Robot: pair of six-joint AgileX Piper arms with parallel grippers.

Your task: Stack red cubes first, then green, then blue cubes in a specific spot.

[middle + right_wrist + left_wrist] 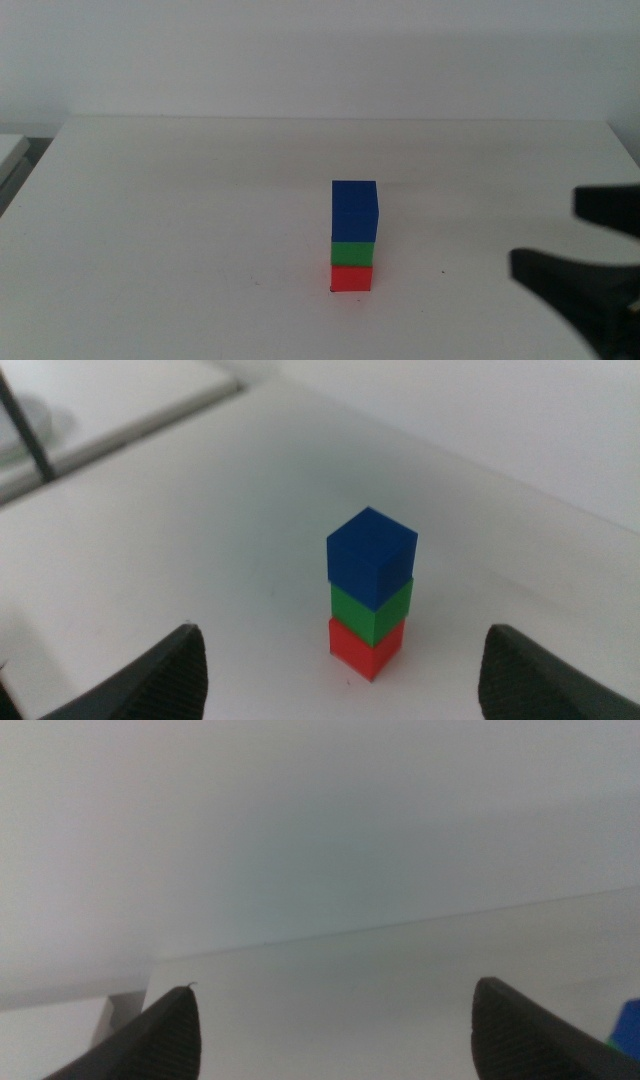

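A stack of three cubes stands upright on the white table: the red cube (351, 277) at the bottom, the green cube (353, 253) on it, the blue cube (354, 211) on top. The right wrist view shows the same stack: red (364, 645), green (371, 610), blue (371, 557). The spot is hidden under the stack. My right gripper (590, 238) is open and empty at the right edge, well apart from the stack; it shows open in its wrist view (340, 665). My left gripper (335, 1035) is open and empty, out of the middle view.
A tiny black mark (446, 271) lies on the table right of the stack. The table's far edge (340, 118) meets a white wall. A pale ledge (12, 150) lies off the table's left side.
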